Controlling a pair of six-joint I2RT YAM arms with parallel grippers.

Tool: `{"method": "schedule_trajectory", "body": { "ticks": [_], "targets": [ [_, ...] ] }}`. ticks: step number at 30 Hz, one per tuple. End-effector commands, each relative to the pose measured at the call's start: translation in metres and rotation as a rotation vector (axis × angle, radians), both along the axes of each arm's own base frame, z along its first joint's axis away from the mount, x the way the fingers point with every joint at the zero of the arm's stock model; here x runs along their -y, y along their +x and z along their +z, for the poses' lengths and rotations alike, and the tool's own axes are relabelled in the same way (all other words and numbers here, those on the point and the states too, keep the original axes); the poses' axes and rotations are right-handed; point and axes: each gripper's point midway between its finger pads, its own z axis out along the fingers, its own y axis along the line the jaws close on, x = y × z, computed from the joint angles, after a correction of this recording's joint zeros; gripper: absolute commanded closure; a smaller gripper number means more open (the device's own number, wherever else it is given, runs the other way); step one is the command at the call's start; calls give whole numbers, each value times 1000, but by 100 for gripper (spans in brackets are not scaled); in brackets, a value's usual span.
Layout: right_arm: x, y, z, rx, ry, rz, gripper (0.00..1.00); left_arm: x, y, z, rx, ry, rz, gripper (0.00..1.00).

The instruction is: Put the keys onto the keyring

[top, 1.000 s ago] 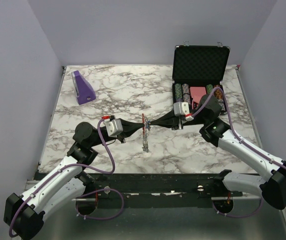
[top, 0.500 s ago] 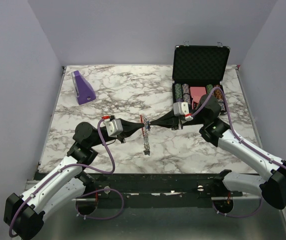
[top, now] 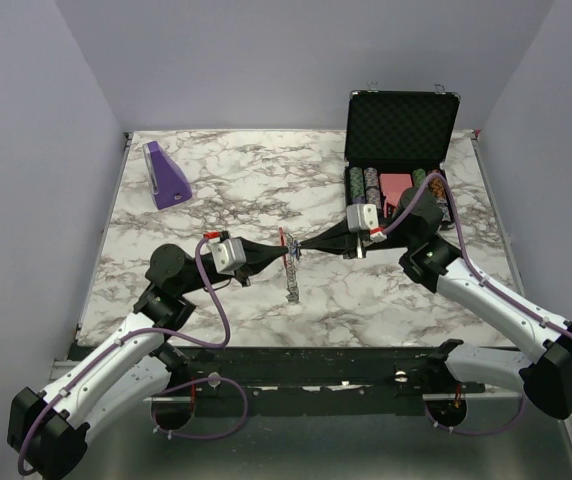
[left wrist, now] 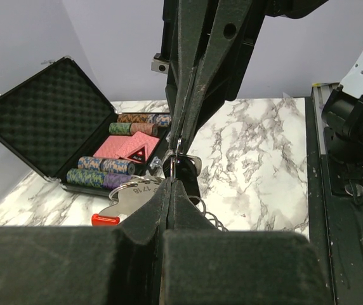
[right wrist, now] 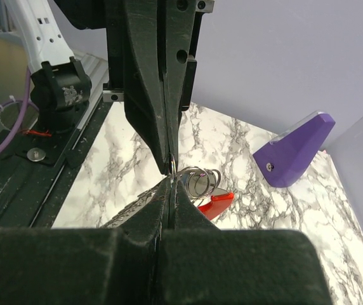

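Marble-patterned table [top: 216, 200], the ground for everything here. Left arm [top: 116, 360] and right arm [top: 496, 305], both reaching inward to meet tip to tip above the middle of the table. Black foam-lined case [top: 401, 125], open at the far right, with rows of poker chips and a red card pack inside. Purple wedge block [top: 166, 175], far left, well apart from the work. Left gripper [top: 280, 259]: jaws pressed together with only a hairline gap, nipping the wire of the keyring [top: 289, 262]. Right gripper [top: 300, 249]: likewise closed tight on the same ring from the opposite side; whether it also pinches a key cannot be told. The keyring is held in the air between the two tips, red clip [right wrist: 213, 203] uppermost and grey strap [top: 292, 285] hanging below. Keys [left wrist: 134, 190]: a small bunch just beside the pinch, one silver and stamped. Against a second ago the clip sits slightly higher and to the left, and the strap has swung a little. This suggests the ring is being worked, with threading under way but not visibly finished.
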Motion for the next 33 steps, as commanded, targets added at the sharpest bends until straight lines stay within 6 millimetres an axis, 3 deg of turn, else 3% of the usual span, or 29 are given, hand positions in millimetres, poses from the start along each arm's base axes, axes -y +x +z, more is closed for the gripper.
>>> {"method": "schedule_trajectory", "body": {
  "ticks": [1,18,33],
  "targets": [
    [0,3,15,40,16,-29,100,-2,-4,22,66,-36,0,100],
    [1,5,18,57,17,-42,100,-1,-4,21,61,-31,-4,100],
    [1,-5,17,48,14,14,100,-4,5,20,36,-23,43,100]
  ]
}}
